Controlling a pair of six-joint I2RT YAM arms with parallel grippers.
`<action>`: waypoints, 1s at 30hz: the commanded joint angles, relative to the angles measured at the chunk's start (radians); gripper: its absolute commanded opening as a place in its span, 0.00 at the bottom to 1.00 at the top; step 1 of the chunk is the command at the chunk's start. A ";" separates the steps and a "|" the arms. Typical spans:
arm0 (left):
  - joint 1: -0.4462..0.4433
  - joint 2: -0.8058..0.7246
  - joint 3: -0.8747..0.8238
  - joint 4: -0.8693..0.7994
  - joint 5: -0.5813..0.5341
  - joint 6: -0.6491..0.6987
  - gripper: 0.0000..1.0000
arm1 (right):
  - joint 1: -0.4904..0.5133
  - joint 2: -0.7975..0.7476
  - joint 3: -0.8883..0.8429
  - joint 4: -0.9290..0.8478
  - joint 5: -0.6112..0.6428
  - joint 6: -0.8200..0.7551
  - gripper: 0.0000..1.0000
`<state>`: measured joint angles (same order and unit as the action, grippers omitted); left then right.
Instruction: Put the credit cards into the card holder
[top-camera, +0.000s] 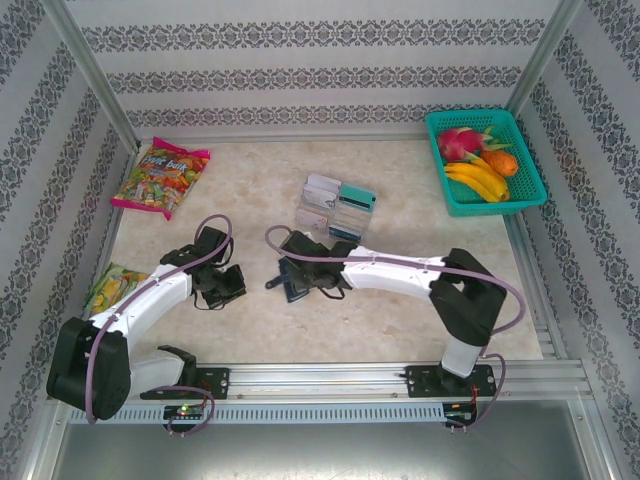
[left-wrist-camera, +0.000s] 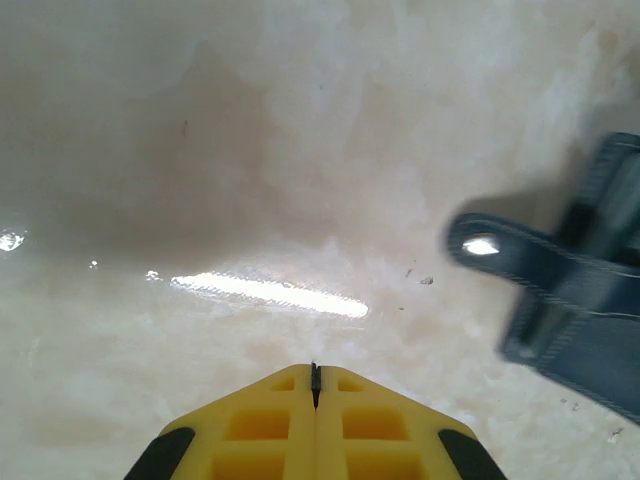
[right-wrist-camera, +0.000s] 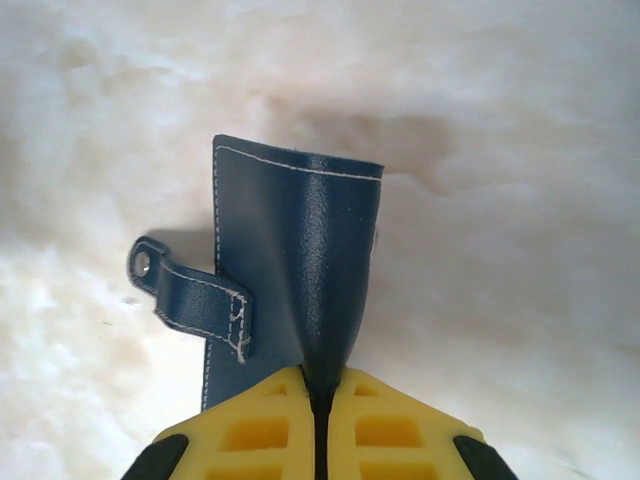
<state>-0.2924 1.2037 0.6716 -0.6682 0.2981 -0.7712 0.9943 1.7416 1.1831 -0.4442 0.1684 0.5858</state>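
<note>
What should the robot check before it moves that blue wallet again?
1. Right gripper shut firmly on the card holder: ok, it pinches the cover's edge.
2. Card holder's slots open and showing: cannot tell, the cover bends up and hides them.
3. Left gripper empty: ok, nothing is between its fingers above the table.
4. Left gripper open, ready to pick a card: not ok, it is shut.
5. Credit cards in plain sight beyond the holder: ok.

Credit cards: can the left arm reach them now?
Probably not: the right hand, holding the card holder, sits between the shut left hand and the credit cards, in that path.
</note>
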 joint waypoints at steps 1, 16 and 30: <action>0.010 0.015 0.021 0.011 -0.002 0.010 0.00 | -0.007 -0.078 0.012 -0.220 0.202 -0.096 0.00; 0.010 0.034 0.028 0.042 0.015 0.019 0.00 | 0.100 0.069 0.164 -0.561 0.548 -0.173 0.00; 0.018 0.034 0.026 0.030 0.004 0.026 0.00 | 0.241 0.290 0.324 -0.449 0.398 -0.129 0.06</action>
<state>-0.2859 1.2354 0.6781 -0.6395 0.3092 -0.7635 1.2236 2.0182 1.4837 -0.9283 0.6361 0.4229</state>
